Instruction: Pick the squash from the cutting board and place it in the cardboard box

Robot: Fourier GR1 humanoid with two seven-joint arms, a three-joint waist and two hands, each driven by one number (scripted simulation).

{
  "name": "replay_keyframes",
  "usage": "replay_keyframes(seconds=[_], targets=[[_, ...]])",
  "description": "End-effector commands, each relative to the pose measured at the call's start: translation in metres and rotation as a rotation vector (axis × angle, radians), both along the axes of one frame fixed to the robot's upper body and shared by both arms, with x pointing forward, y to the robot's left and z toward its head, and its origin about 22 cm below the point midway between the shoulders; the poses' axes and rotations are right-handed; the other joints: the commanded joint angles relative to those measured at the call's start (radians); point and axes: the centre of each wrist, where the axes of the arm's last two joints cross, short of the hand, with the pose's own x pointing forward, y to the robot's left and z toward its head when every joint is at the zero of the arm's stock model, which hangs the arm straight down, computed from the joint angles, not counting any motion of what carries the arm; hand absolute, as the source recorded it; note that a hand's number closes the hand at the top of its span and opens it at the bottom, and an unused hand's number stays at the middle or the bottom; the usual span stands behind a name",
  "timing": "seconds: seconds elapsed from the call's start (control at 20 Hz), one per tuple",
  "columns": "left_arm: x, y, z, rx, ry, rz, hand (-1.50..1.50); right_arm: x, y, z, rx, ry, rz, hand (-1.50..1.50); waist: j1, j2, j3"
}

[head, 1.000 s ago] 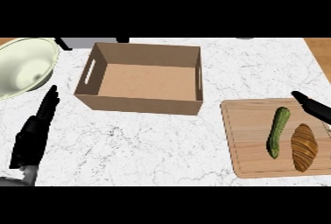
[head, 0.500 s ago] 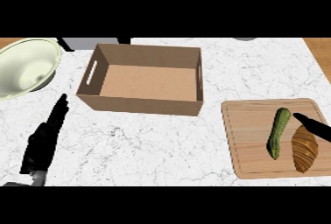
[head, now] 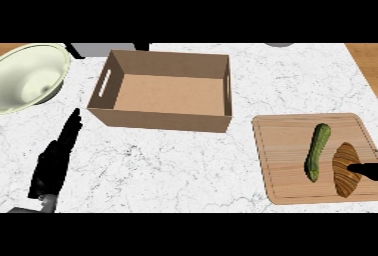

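A long green squash (head: 317,151) lies on the wooden cutting board (head: 284,165) at the right, next to a brown bread loaf (head: 342,179). The open cardboard box (head: 159,119) stands at the upper middle with nothing in it. Only a tip of my right hand (head: 365,170) shows at the right edge; it lies over the loaf, a little right of the squash and apart from it. My left hand (head: 55,160) rests on the counter at the lower left with straight fingers pointing towards the box and holds nothing.
A large pale green bowl (head: 29,75) sits at the upper left beside the box. A grey object (head: 100,49) stands behind the box at the top edge. White marble counter lies between the box and the board.
My right hand has drawn back down the right edge, from beside the board's top corner to over the loaf, and shows less. My left hand has shifted slightly to the right.
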Motion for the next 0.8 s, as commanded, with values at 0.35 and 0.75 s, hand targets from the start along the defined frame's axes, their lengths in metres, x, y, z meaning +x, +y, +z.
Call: replay_keyframes(seconds=[0.35, 0.75], targets=[[0.008, 0.009, -0.002, -0.010, 0.016, -0.002, 0.00, 0.011, 0.060, 0.029, 0.020, 0.416, 0.089, -1.50, 0.000, 0.001, 0.004], [0.004, -0.021, 0.001, -0.004, 0.003, 0.002, 0.00, 0.048, 0.068, 0.005, -0.009, 0.423, -0.005, -1.50, 0.010, 0.002, 0.005]])
